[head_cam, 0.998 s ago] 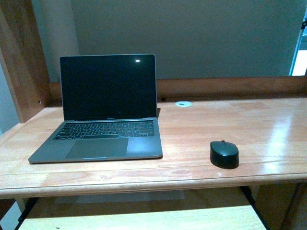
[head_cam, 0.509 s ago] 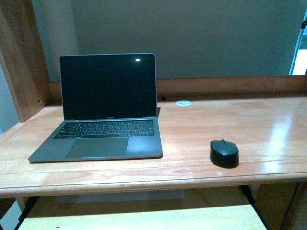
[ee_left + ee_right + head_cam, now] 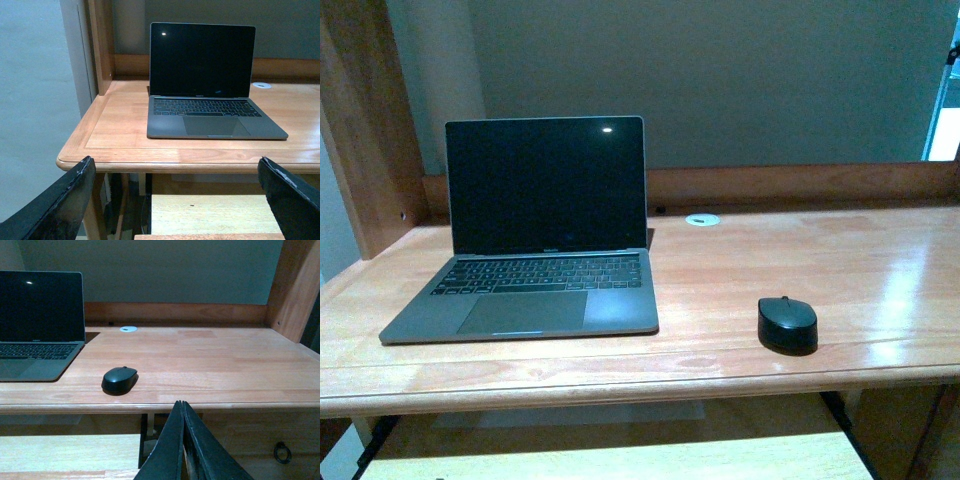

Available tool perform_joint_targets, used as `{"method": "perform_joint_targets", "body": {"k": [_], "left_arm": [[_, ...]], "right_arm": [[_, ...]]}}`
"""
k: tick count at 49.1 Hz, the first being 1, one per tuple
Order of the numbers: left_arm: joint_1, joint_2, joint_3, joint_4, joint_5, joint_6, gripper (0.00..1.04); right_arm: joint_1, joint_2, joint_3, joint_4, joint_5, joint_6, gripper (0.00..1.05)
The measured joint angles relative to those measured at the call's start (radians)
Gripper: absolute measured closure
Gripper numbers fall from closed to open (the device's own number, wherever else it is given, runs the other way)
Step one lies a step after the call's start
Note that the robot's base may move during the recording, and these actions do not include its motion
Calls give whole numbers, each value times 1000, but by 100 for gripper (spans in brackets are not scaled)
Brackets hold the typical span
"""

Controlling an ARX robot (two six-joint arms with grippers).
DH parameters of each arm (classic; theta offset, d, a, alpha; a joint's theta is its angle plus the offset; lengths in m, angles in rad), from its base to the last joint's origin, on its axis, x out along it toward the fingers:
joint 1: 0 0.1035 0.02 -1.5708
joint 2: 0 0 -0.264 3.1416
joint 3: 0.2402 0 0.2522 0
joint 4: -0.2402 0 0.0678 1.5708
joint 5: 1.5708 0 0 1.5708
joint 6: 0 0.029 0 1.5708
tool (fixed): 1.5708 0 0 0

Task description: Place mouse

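The black oval mouse [image 3: 787, 324] lies on the wooden desk [image 3: 740, 265], near its front edge, to the right of the grey laptop [image 3: 535, 250]. It also shows in the right wrist view [image 3: 120, 379]. Neither arm shows in the front view. My left gripper [image 3: 175, 192] is open and empty, held off the desk's front edge, facing the laptop [image 3: 205, 85]. My right gripper [image 3: 182, 407] is shut and empty, held in front of and below the desk's front edge, the mouse a little further on and to one side.
A small white round disc [image 3: 702, 218] sits at the back of the desk by the wooden back rail. Wooden side posts [image 3: 360, 120] stand at the desk's ends. A lower wooden shelf [image 3: 210, 212] lies under the desk top.
Nothing on the desk has moved. The front view has shifted slightly, so everything sits a few pixels lower in the picture.
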State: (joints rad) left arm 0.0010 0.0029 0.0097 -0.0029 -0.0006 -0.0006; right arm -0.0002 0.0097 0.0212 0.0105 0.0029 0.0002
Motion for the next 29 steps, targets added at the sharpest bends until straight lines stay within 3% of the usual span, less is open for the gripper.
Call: {"method": "perform_joint_targets", "body": {"k": [29], "left_arm": [[0, 0, 0, 0, 0, 0, 7]], "right_arm": [[0, 0, 0, 0, 0, 0, 103]]}}
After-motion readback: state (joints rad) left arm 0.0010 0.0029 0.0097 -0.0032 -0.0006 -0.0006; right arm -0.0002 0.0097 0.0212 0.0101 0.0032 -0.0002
